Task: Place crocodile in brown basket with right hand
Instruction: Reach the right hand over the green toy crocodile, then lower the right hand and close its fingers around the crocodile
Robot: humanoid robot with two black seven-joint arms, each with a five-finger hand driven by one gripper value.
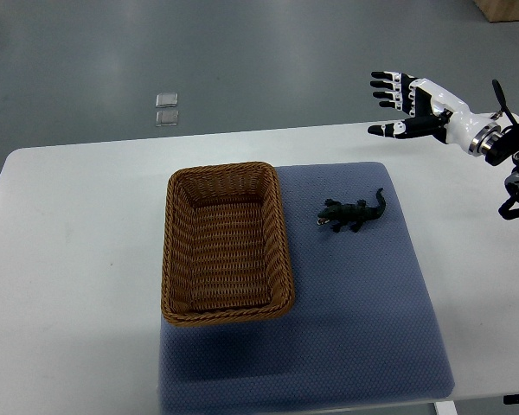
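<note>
A dark toy crocodile lies on a blue mat, just right of an empty brown wicker basket. The right hand hovers over the table's far right edge, fingers spread, holding nothing.

— What covers the white table?
— A blue-grey mat, spread over its middle and right, reaching the near edge.
— And beyond?
— Grey floor, with two small clear squares just past the far edge, left of centre.
</note>
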